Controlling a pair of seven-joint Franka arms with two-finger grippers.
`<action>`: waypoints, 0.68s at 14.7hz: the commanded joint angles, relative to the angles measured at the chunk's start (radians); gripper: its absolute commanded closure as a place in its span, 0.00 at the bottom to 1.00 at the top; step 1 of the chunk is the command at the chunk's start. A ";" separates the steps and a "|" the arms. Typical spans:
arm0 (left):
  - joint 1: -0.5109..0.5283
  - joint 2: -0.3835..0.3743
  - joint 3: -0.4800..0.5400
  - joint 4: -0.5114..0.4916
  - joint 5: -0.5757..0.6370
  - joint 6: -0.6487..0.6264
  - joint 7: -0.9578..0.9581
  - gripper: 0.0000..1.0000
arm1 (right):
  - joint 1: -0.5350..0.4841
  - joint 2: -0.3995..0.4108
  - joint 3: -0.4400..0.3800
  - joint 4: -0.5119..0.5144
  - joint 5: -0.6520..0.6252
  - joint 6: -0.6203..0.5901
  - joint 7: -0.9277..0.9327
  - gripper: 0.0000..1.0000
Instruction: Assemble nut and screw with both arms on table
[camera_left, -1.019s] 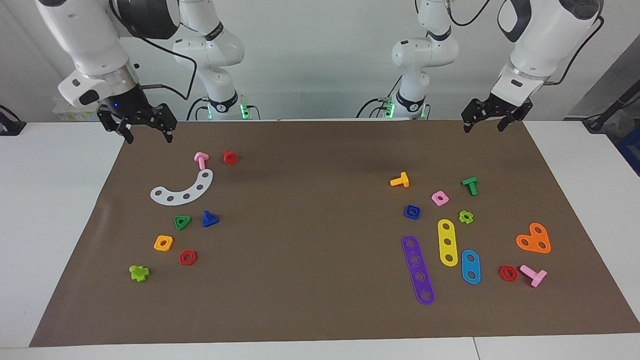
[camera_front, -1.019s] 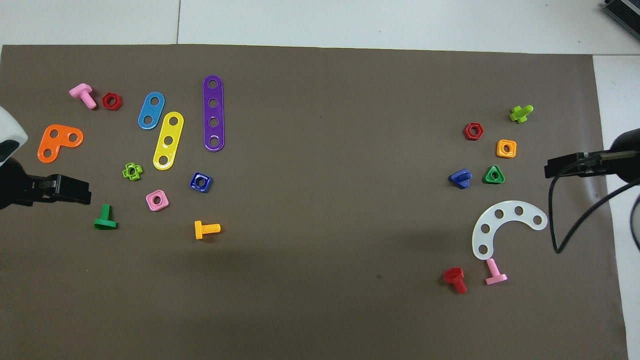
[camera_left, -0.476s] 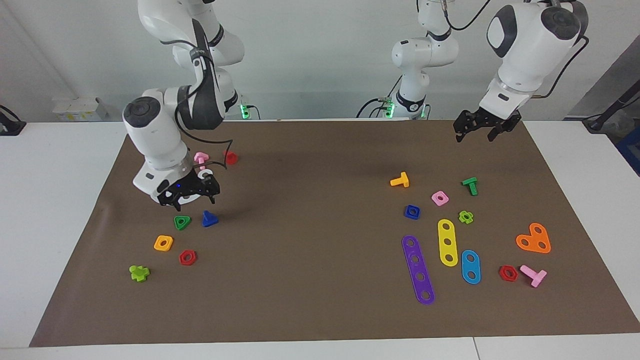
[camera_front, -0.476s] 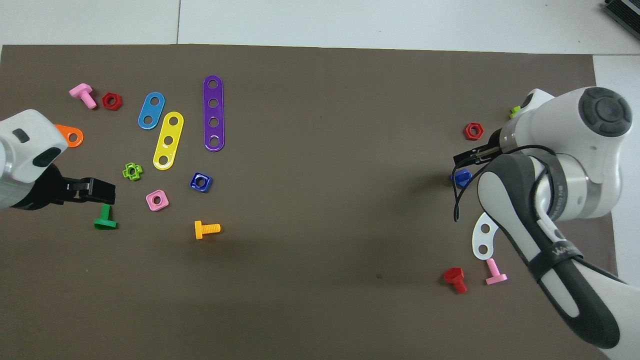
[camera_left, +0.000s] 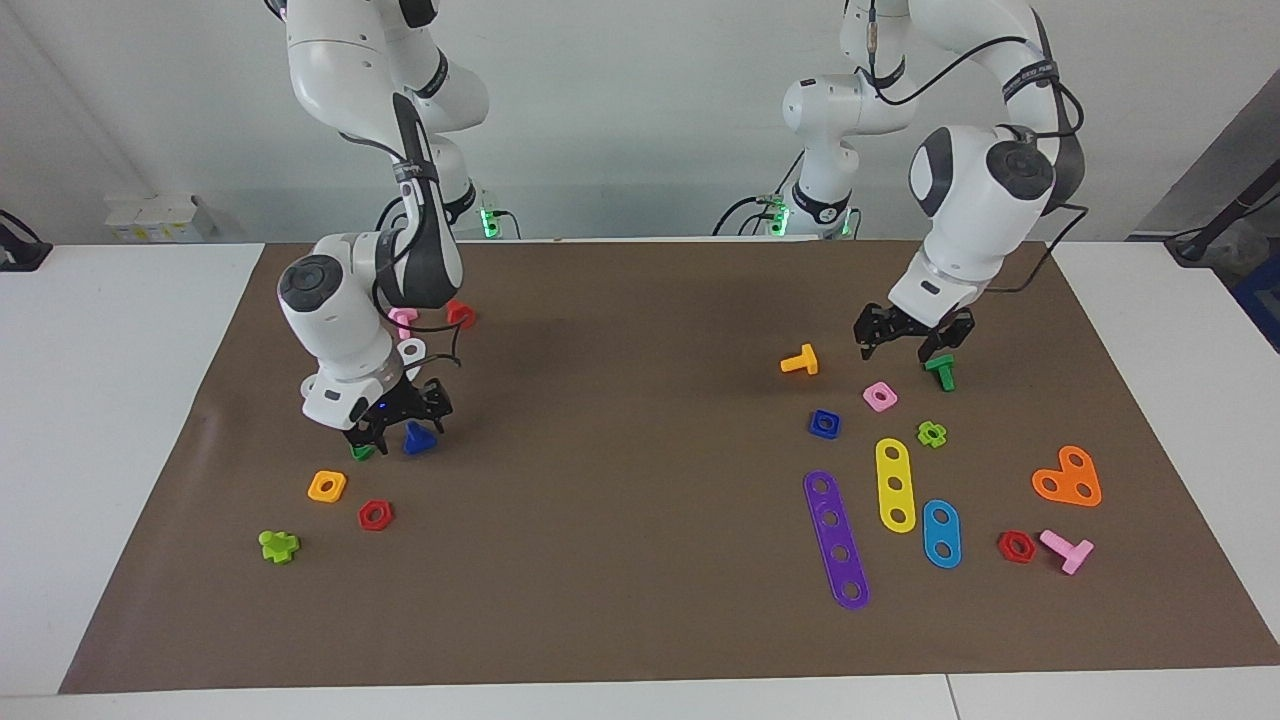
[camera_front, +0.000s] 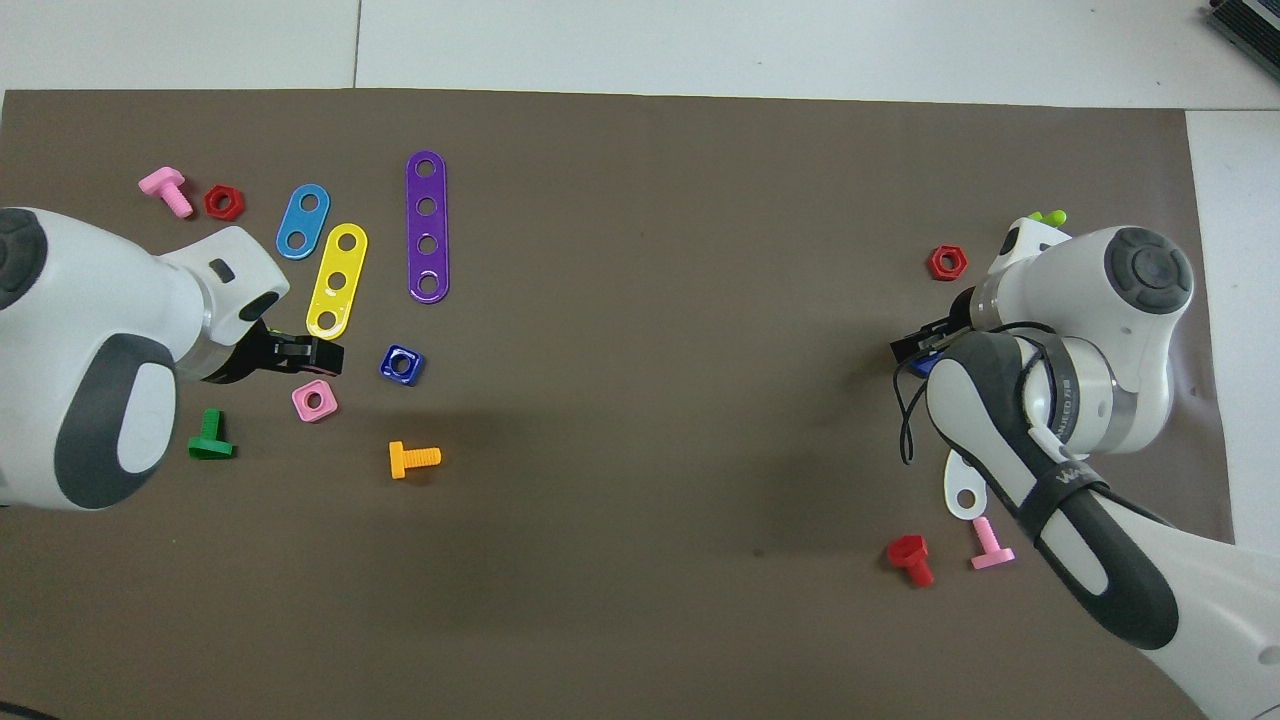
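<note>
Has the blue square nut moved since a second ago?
No. The blue square nut lies where it did, beside the pink square nut, nearer the robots than the purple strip.

The nut (camera_left: 824, 424) and screw (camera_left: 419, 438) lie seemingly well apart on the table (camera_left: 640, 620).

Screw (camera_front: 915, 364) (mostly hidden overhead)

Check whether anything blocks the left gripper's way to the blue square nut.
Nothing visible does: bare mat lies between the left gripper and the nut. The pink nut sits close beside that path, nearer the robots.
</note>
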 joint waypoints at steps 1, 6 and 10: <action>-0.026 0.044 0.012 -0.019 -0.018 0.089 0.127 0.10 | -0.011 -0.031 0.007 -0.045 0.031 0.025 -0.050 0.57; -0.040 0.141 0.012 -0.042 -0.018 0.197 0.324 0.13 | -0.014 -0.029 0.007 -0.053 0.031 0.061 -0.051 0.72; -0.080 0.205 0.012 -0.062 -0.018 0.290 0.327 0.14 | -0.020 -0.029 0.007 -0.059 0.038 0.074 -0.010 1.00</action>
